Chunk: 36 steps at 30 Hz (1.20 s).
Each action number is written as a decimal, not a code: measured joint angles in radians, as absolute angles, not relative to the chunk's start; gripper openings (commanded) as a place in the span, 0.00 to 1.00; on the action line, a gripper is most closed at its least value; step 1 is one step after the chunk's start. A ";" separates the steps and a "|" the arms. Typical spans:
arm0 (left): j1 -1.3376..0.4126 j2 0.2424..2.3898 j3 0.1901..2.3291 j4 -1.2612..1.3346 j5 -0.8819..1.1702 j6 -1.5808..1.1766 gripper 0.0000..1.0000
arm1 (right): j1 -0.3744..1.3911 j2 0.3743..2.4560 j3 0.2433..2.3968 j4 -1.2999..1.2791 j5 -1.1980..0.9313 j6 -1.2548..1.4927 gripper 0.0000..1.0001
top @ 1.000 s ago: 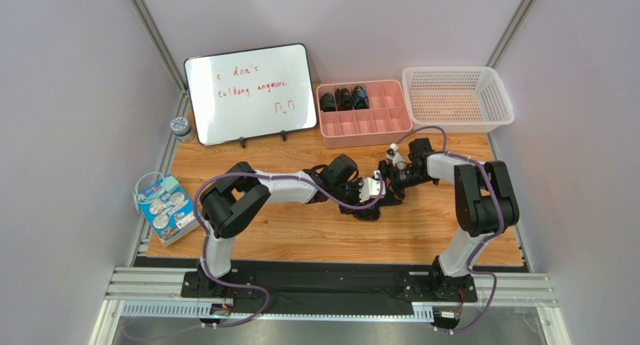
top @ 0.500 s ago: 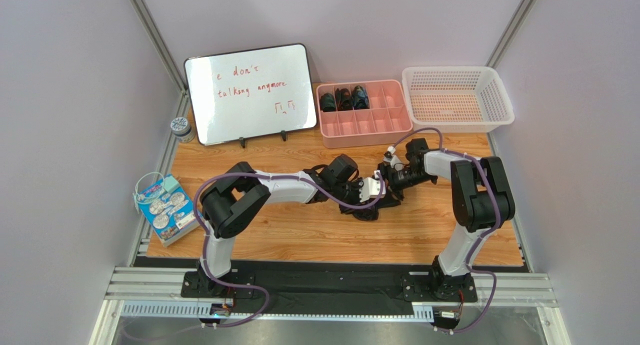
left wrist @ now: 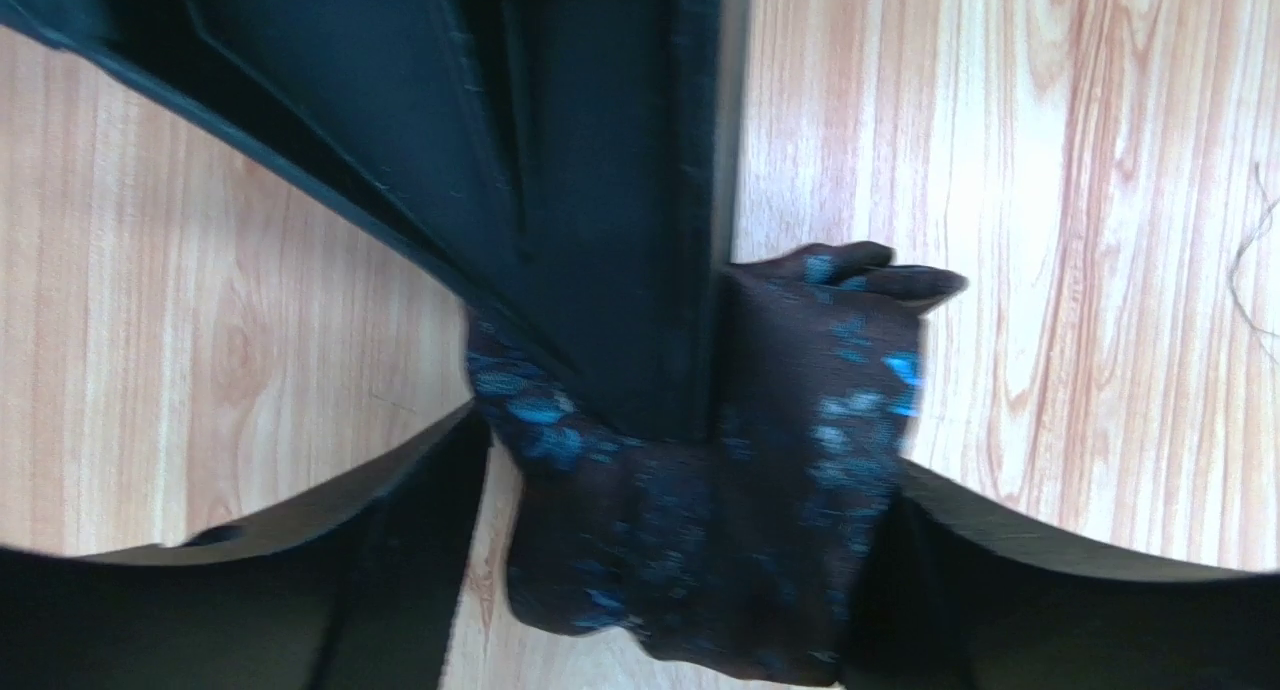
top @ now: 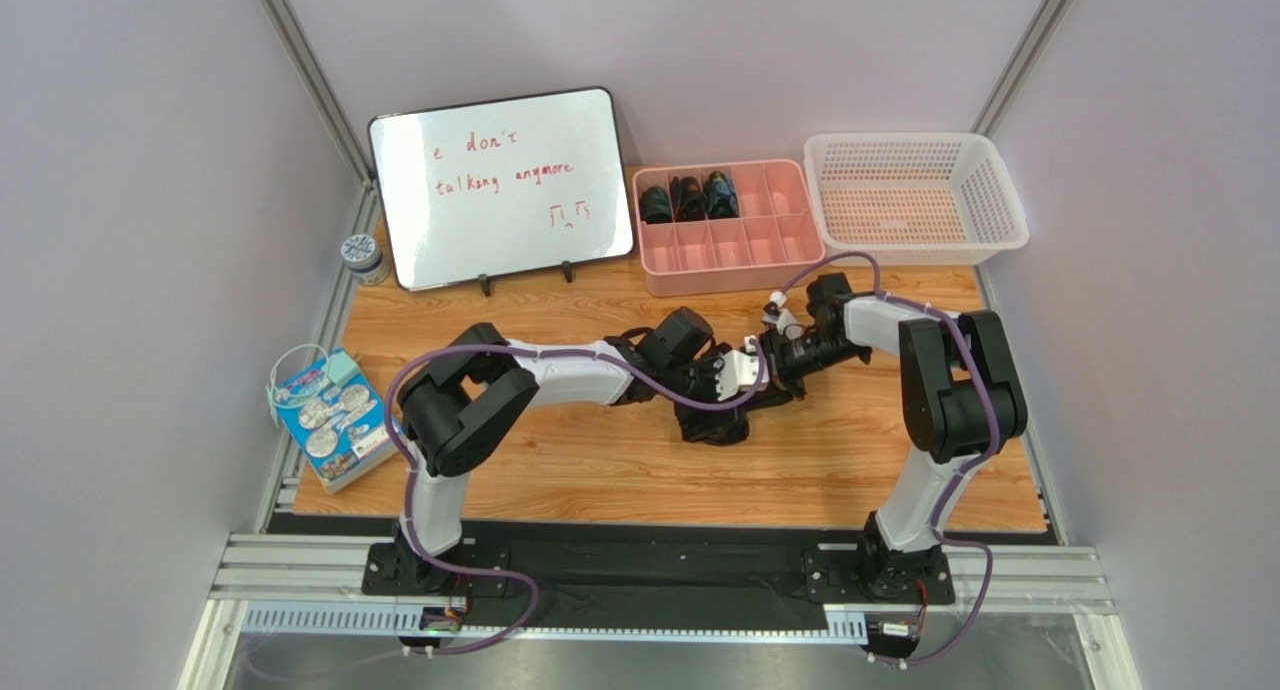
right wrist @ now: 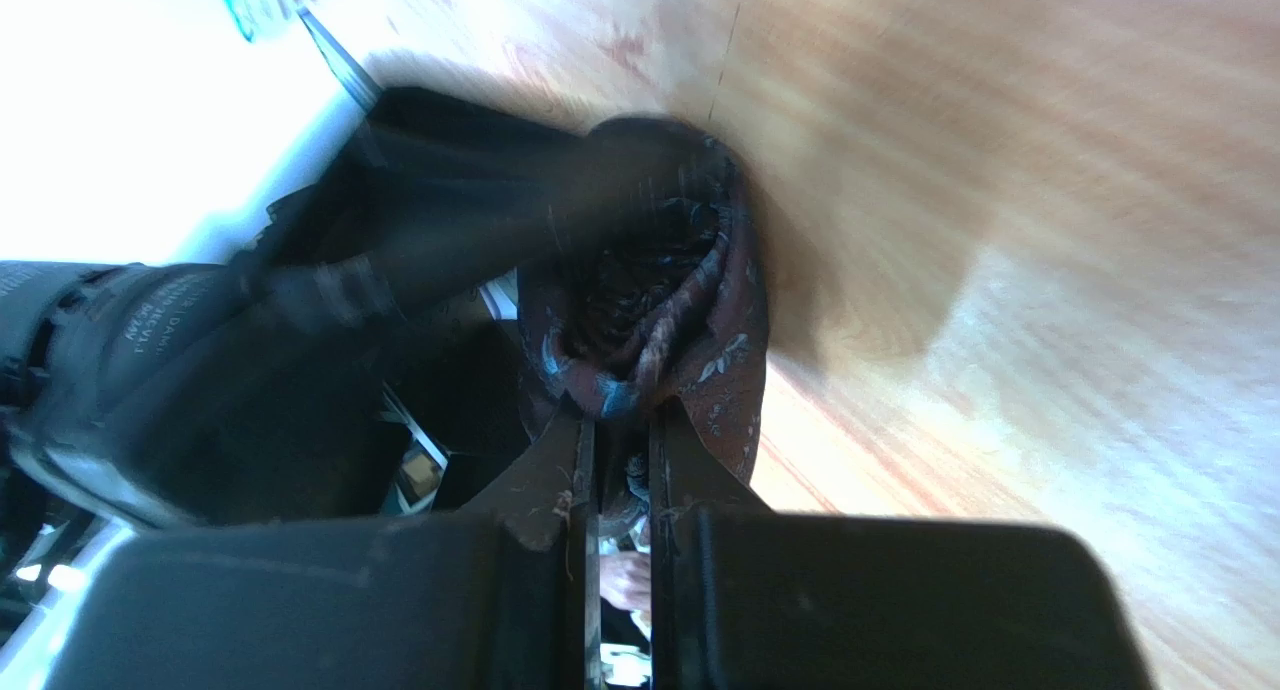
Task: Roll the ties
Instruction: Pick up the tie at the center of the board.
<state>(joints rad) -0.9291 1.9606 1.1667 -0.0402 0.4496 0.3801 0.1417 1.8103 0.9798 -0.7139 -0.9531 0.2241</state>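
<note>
A dark tie [left wrist: 721, 525] with blue specks lies partly coiled on the wooden table, near the middle where both arms meet [top: 711, 423]. My left gripper [left wrist: 684, 465] straddles the coil with its jaws wide. The right finger [left wrist: 962, 570] touches the fabric and a strip of table shows beside the left one, so it stands open. In the right wrist view, the tie's rolled end [right wrist: 661, 285] sits at the tips of my right gripper [right wrist: 621, 420], which is shut on a fold of it. Three rolled ties [top: 687, 198] sit in the pink tray's back compartments.
The pink divided tray [top: 751, 248] stands at the back centre, with a white basket [top: 917, 195] to its right. A whiteboard [top: 504, 185] leans at the back left beside a small jar [top: 361, 255]. A blue packet [top: 331, 416] lies at the left edge.
My left gripper has opened off the tie coil while my right gripper has closed on the tie's fabric. Both wrists and the bundle have barely moved.
</note>
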 measured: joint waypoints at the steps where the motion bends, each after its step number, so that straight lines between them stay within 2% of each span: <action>1: -0.927 1.959 1.165 -0.041 0.442 0.363 1.00 | 0.149 1.809 0.980 -0.719 -0.952 0.224 0.00; 6: -0.911 1.913 1.152 -0.101 0.431 0.320 1.00 | 0.165 1.781 0.980 -0.730 -0.926 0.223 0.00; 12: -0.878 1.731 1.152 -0.222 0.442 0.288 0.99 | 0.147 1.729 1.038 -0.776 -0.865 0.215 0.00; 16: -0.810 1.607 1.172 -0.312 0.477 0.257 0.99 | 0.124 1.710 1.168 -0.826 -0.796 0.182 0.00; 22: -0.685 1.586 1.225 -0.438 0.527 0.201 0.99 | 0.096 1.721 1.508 -0.840 -0.613 0.111 0.00; 29: -0.668 1.586 1.226 -0.502 0.548 0.176 0.99 | 0.093 1.900 1.883 -0.768 -0.443 0.062 0.00; 36: -0.662 1.571 1.176 -0.495 0.550 0.159 0.99 | 0.093 2.107 2.021 -0.748 -0.279 0.019 0.00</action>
